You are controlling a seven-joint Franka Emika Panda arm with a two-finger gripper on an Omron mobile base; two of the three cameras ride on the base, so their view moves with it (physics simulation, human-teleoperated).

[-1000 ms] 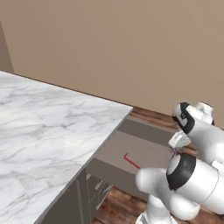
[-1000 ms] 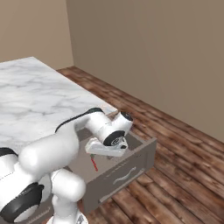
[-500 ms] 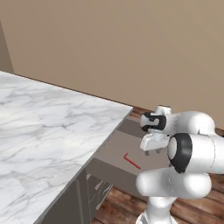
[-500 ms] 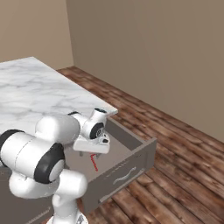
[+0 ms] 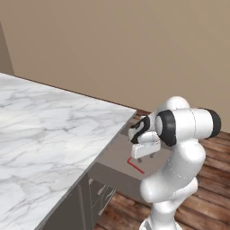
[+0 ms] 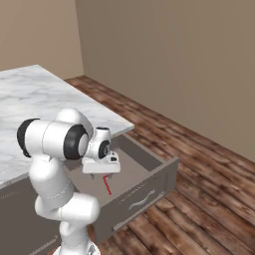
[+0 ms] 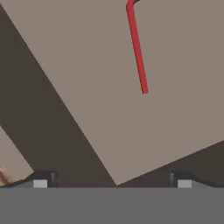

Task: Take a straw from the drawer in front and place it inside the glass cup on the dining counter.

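currently: straw (image 7: 137, 48), red, bent at one end, lying flat on the grey floor of the pulled-out drawer (image 6: 149, 184) under the marble counter (image 5: 40, 134). hand (image 6: 101, 172) hovers above it, fingers spread wide, holding nothing. right base view adds the drawer's silver handle (image 6: 142, 200); hand view adds the straw's bend.

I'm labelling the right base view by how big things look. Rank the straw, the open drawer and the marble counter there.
1. dining counter, largest, though cropped by the frame.
2. drawer.
3. straw, by far the smallest, lying on the drawer floor.
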